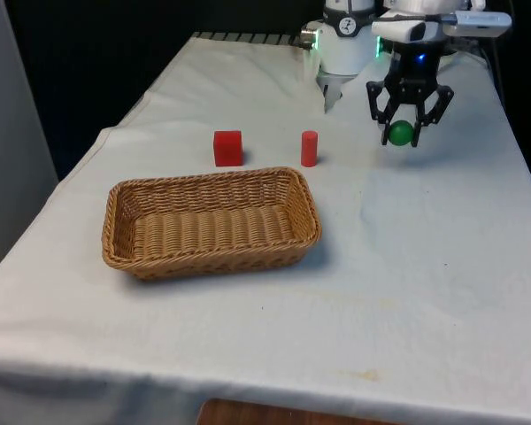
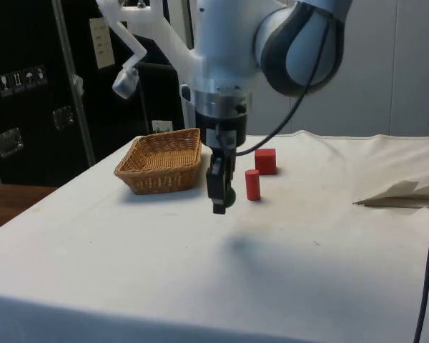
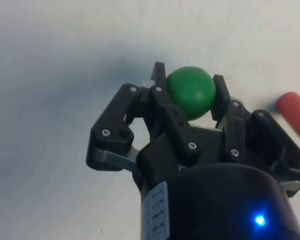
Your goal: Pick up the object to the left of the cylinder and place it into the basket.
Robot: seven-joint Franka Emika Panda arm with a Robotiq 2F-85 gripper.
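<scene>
My gripper (image 1: 401, 135) is shut on a green ball (image 1: 401, 132) and holds it above the cloth, to the front view's right of a red cylinder (image 1: 309, 148). A red cube (image 1: 227, 148) stands to the front view's left of that cylinder. The wicker basket (image 1: 111, 221) sits nearer the camera than both, with nothing in it. In the side view the gripper (image 2: 220, 206) hangs just in front of the cylinder (image 2: 252, 184), with the cube (image 2: 265, 161) and basket (image 2: 161, 161) beyond. The wrist view shows the ball (image 3: 190, 92) between the fingers and the cylinder (image 3: 295, 116) lying off to one side.
White cloth covers the whole table, with a raised fold (image 2: 397, 196) at the side view's right. The table's edge (image 1: 513, 150) runs close to the gripper on the front view's right. Open cloth lies in front of the basket.
</scene>
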